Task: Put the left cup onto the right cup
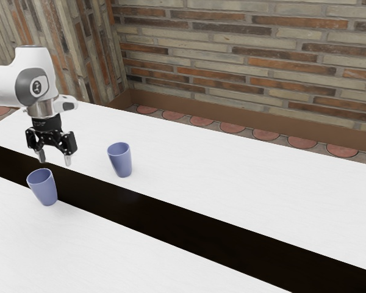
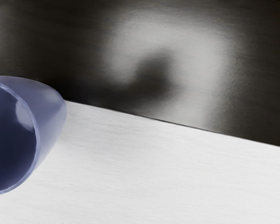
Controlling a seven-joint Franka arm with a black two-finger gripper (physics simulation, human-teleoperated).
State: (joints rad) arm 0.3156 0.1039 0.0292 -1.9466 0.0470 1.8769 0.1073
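Observation:
Two blue-violet cups stand upright on the table. The left cup (image 1: 42, 186) sits near the edge of the white strip on the exterior view's left. The right cup (image 1: 120, 159) stands further toward the exterior view's right on the far white strip. My gripper (image 1: 54, 160) hangs open above the table, a little above and behind the left cup, with nothing between its fingers. In the wrist view the left cup (image 2: 18, 133) appears close by, its open mouth and rim showing.
A dark band (image 1: 189, 223) runs diagonally across the white table (image 1: 244, 177) between the two white strips. A brick wall (image 1: 244, 55) stands behind the table.

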